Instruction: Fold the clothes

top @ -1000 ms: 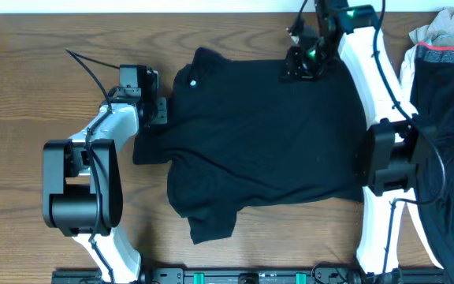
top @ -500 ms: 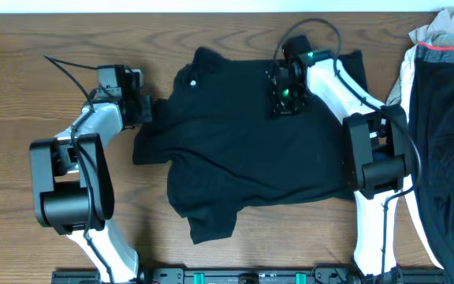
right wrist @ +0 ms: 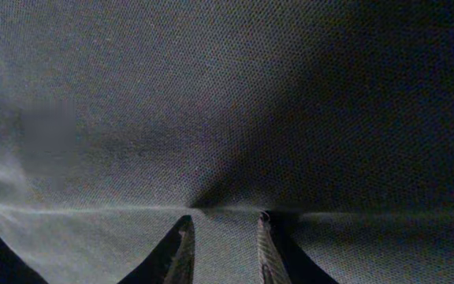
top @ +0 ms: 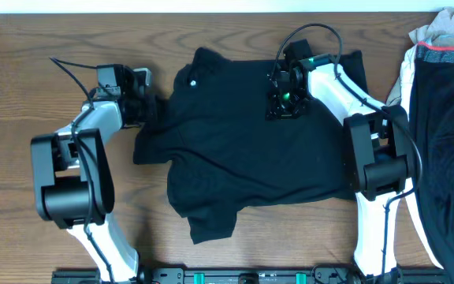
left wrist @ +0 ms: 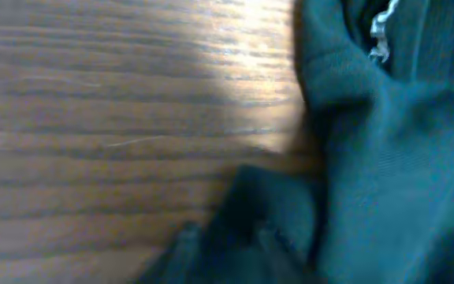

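The clothes, a black T-shirt (top: 258,158), lie spread and rumpled across the middle of the table, with a small white logo (top: 193,82) near the collar. My left gripper (top: 150,109) is at the shirt's left sleeve edge. In the blurred left wrist view dark cloth (left wrist: 385,158) lies over and between the fingers of this gripper (left wrist: 228,237). My right gripper (top: 280,106) rests on the upper right part of the shirt. The right wrist view shows its fingertips apart, with flat fabric (right wrist: 227,95) between them.
A heap of other garments (top: 448,118), dark with a red band and some pale cloth, lies along the right edge. Bare wooden table (top: 22,79) stretches to the left of my left arm. The arm bases stand at the front edge.
My right gripper has come down onto the shirt. My left gripper stayed closed at the sleeve edge, shifting only slightly.
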Controlling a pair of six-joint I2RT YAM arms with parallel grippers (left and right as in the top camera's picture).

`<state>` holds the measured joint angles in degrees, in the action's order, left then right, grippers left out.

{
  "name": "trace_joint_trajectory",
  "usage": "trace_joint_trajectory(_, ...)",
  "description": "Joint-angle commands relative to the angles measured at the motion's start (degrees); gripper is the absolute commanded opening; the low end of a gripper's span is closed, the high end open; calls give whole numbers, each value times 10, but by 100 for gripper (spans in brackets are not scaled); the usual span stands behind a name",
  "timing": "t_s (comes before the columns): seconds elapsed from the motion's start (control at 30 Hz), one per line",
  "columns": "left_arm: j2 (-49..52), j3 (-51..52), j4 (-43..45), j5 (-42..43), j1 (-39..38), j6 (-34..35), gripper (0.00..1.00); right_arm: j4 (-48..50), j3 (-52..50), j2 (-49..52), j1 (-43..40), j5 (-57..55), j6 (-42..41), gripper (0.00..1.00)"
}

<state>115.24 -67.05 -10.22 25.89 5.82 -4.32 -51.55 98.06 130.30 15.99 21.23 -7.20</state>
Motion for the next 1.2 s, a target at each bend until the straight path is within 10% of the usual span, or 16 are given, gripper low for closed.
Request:
trace_joint_trajectory(0.0,41,13,-17,9,-2,-11,6,2,-14,2,3,-18,-7,26)
trace_joint_trajectory(0.57,-37,-57,-41,22,71,28,6,-7,-14,2,3,-33,-9,27)
trace_joint_trajectory(0.7,-37,-57,-71,72,53,7,51,-7,-14,2,3,-33,-9,27)
trace_joint_trajectory(0.8,-36,-53,-78,71,36,-26,65,-7,-14,2,3,-32,-9,27)
trace_joint_trajectory(1.17,7,-52,-75,50,14,-41,66,-8,-14,2,3,-32,-9,26)
